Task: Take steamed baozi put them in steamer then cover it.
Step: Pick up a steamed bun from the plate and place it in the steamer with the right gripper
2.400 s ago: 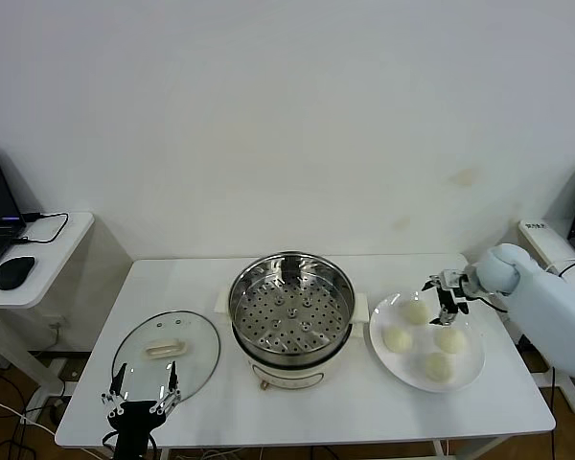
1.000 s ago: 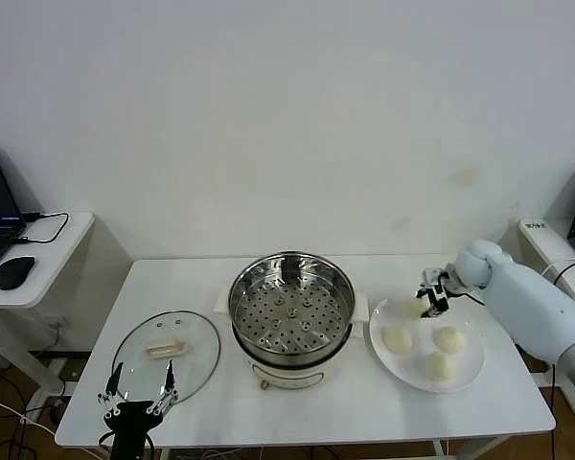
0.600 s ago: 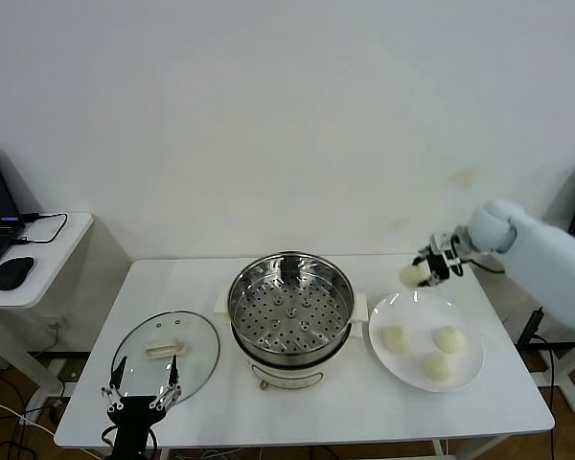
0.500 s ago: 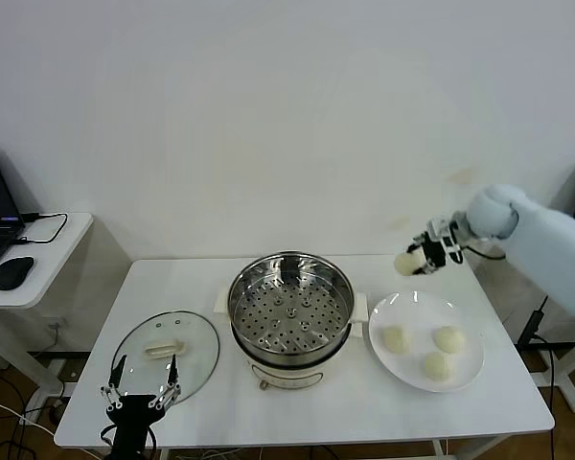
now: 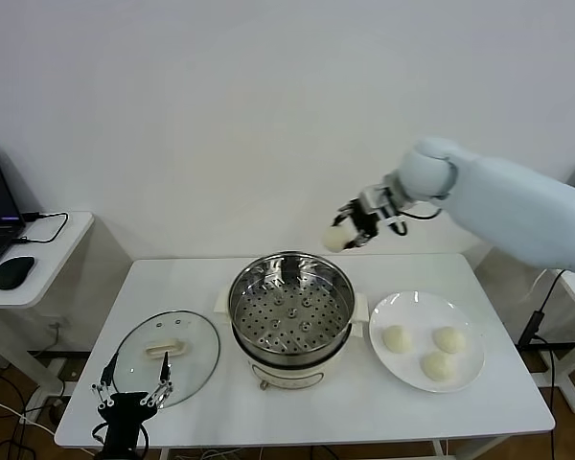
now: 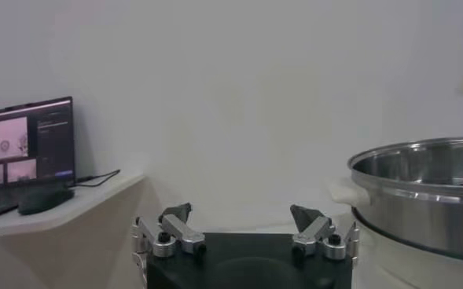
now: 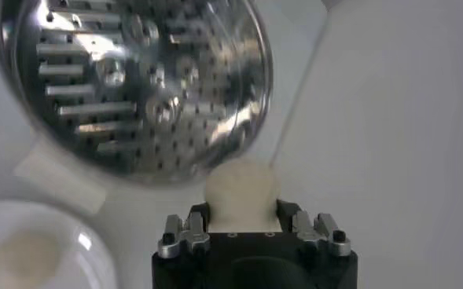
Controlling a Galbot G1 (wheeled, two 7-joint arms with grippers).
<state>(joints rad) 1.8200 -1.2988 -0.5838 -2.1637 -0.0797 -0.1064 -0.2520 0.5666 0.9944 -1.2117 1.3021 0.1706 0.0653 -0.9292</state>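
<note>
A white table fills the lower half of the head view, and at its centre stands the steamer, its perforated steel basket empty on the cream pot base. Left of it, in the lower left of the frame, the cover lies flat on the table with its handle up; right of it, in the lower right, a white plate carries three of the steamed baozi, close together but apart. The fourth bun is in the air just right of centre, above the steamer's far right rim, pinched in the right gripper, whose jaws are still a bit over half open on its sides; the right wrist view shows it between the fingers with the basket below. The left gripper waits at the bottom left edge, beside the cover, its claw spread wide and empty. This looks like the carry of the first bun; the next move calls for bringing it a little further over the basket, lowering it onto the perforated floor, and only then releasing.
</note>
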